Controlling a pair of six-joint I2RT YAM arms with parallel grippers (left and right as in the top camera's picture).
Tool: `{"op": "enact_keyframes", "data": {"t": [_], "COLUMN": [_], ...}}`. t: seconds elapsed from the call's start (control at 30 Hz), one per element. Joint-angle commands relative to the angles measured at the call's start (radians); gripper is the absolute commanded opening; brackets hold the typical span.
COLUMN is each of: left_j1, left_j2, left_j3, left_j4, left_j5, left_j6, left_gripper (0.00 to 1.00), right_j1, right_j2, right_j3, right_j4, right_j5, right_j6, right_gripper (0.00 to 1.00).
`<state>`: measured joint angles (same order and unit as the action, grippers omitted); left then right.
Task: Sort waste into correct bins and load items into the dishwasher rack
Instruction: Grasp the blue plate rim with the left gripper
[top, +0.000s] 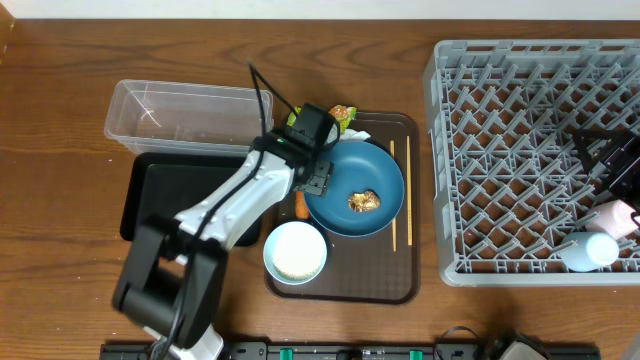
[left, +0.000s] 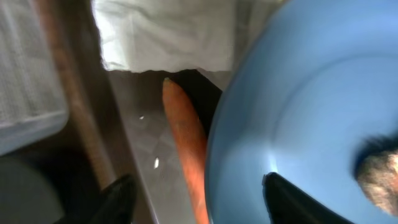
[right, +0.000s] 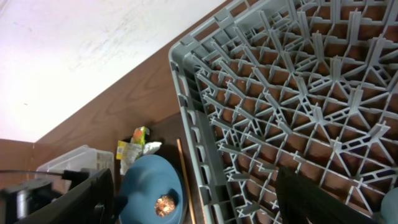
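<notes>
My left gripper (top: 316, 180) (left: 202, 202) hangs open low over the tray, one finger on each side of the orange carrot (left: 183, 137) (top: 300, 206) and the left rim of the dark-blue plate (left: 311, 93) (top: 355, 185). Neither finger touches the carrot. A brown food lump (top: 363, 201) lies on the plate. Beyond the carrot's tip lies the white napkin (left: 168, 31). Snack wrappers (top: 343, 117) sit at the tray's back. The white bowl (top: 295, 252) and chopsticks (top: 393, 195) rest on the tray. My right gripper (top: 612, 170) (right: 205, 199) stands open and empty over the grey rack (top: 520, 120) (right: 280, 93).
The clear tub (top: 185, 115) and the black bin (top: 165, 195) stand left of the dark-brown tray (top: 345, 285). A pink cup (top: 615, 215) and a light-blue cup (top: 590, 250) lie in the rack's front right corner. The left arm's base is at the front left.
</notes>
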<state>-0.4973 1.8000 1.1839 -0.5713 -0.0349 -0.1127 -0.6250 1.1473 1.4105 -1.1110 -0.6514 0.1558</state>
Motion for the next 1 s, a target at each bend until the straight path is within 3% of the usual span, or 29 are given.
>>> {"op": "enact_keyframes", "data": {"t": [0.0, 0.1, 0.13, 0.27, 0.37, 0.57, 0.97], "left_j1": [0.003, 0.003, 0.003, 0.003, 0.008, 0.008, 0.013], "left_j2": [0.048, 0.071, 0.071, 0.070, 0.070, 0.070, 0.070], "left_j3": [-0.002, -0.002, -0.002, -0.002, -0.002, -0.002, -0.002], "left_j4": [0.022, 0.035, 0.036, 0.047, 0.046, 0.068, 0.178], "left_j5": [0.014, 0.094, 0.119, 0.132, 0.133, 0.206, 0.207], "left_j6": [0.000, 0.010, 0.010, 0.010, 0.010, 0.011, 0.016], "left_gripper": [0.49, 0.23, 0.19, 0.19, 0.06, 0.06, 0.06], "right_j1": [0.012, 0.012, 0.012, 0.012, 0.012, 0.013, 0.013], "right_j2": [-0.002, -0.002, -0.002, 0.001, 0.006, 0.011, 0.013], "right_j3": [0.001, 0.001, 0.001, 0.000, 0.000, 0.000, 0.000], "right_j4": [-0.008, -0.008, -0.008, -0.006, -0.008, -0.015, -0.016], "right_j5": [0.020, 0.019, 0.019, 0.020, 0.020, 0.020, 0.053], "right_j6": [-0.026, -0.026, -0.026, -0.026, -0.026, -0.026, -0.026], "right_gripper": [0.75, 0.75, 0.75, 0.75, 0.75, 0.75, 0.75]}}
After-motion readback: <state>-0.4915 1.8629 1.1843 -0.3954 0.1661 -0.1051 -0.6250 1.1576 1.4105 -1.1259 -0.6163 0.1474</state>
